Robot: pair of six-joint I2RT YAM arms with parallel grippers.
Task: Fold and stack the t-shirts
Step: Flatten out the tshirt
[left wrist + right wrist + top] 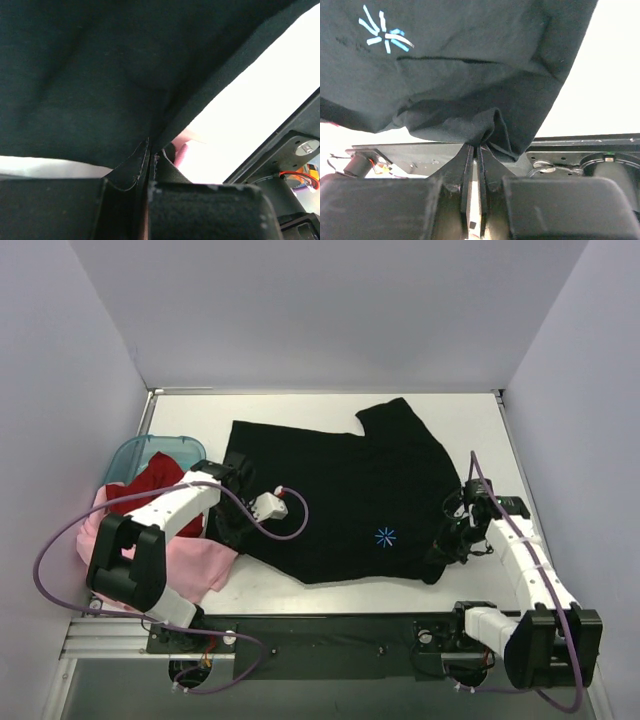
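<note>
Black t-shirt (340, 500) spread mid-frame, thin limp cloth (will sag and bunch). Left gripper (150, 152) and right gripper (479, 149) are clamped on its lower-left and lower-right edges, sensible holds. Red shirt (160, 480) and pink shirt (195, 565) heaped far left.

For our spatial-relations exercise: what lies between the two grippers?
The black t-shirt, its edges pinched by the left gripper and right gripper; the top external view shows it.

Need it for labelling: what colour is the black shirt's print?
The print is light blue, best seen in the right wrist view.
</note>
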